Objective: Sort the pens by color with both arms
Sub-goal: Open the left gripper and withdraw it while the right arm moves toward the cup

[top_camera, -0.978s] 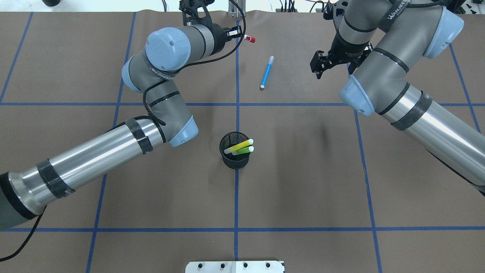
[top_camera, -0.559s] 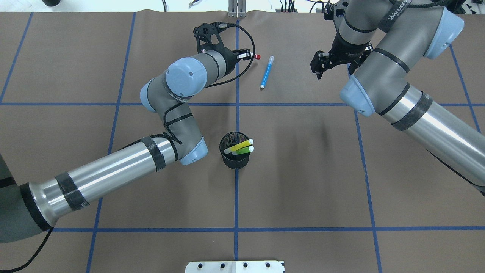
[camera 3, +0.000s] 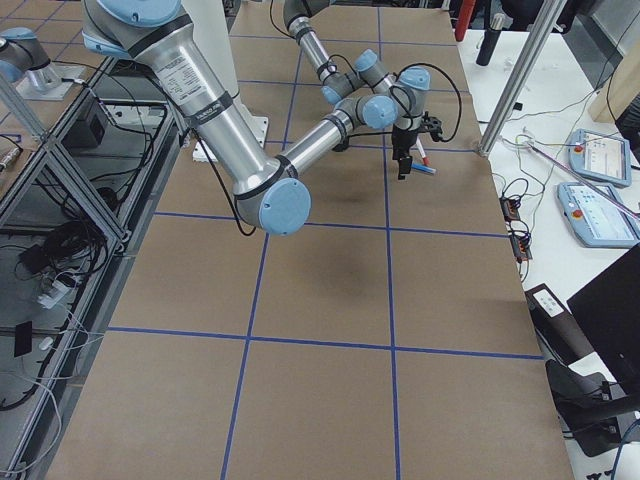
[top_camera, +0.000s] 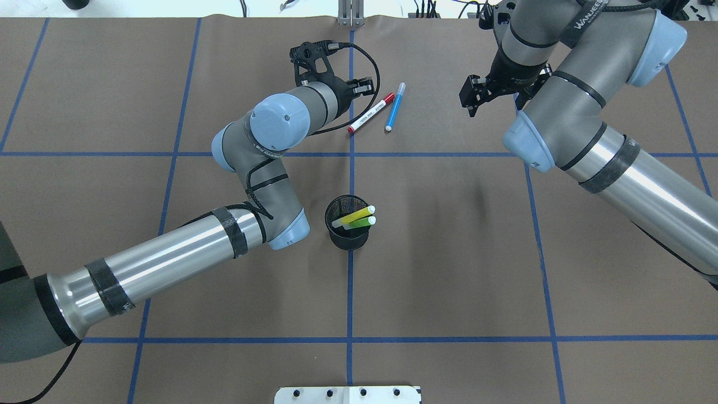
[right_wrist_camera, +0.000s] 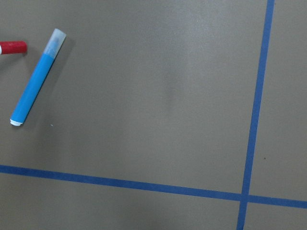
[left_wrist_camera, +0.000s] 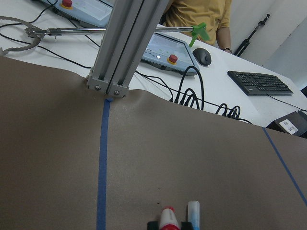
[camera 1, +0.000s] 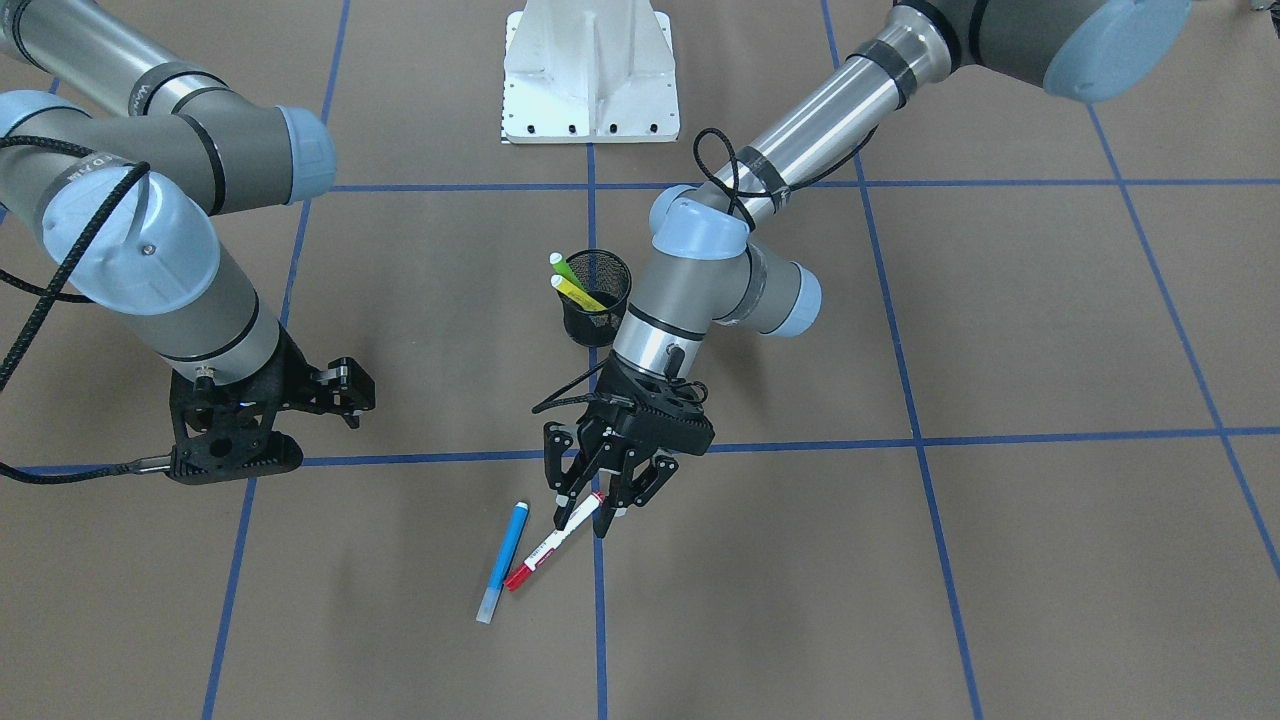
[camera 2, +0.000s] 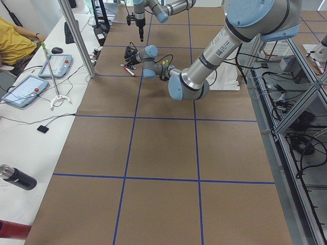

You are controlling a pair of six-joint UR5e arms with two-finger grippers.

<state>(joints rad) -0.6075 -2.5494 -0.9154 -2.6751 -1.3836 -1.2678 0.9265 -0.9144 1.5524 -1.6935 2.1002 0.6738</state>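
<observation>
While the left claw [camera 1: 588,510] hangs with its fingers spread and empty, a black mesh cup [top_camera: 348,238] stands nearer the robot than that claw and holds the yellow pen [top_camera: 359,215] and the green pen [top_camera: 362,223]. Beneath the left claw the red-capped pen [top_camera: 370,113] lies flat on the desk [top_camera: 449,252]. Just to its right lies the blue pen [top_camera: 394,106], close by but not touching. Farther right, the right claw [top_camera: 470,98] hovers released over bare desk, well apart from the blue pen.
</observation>
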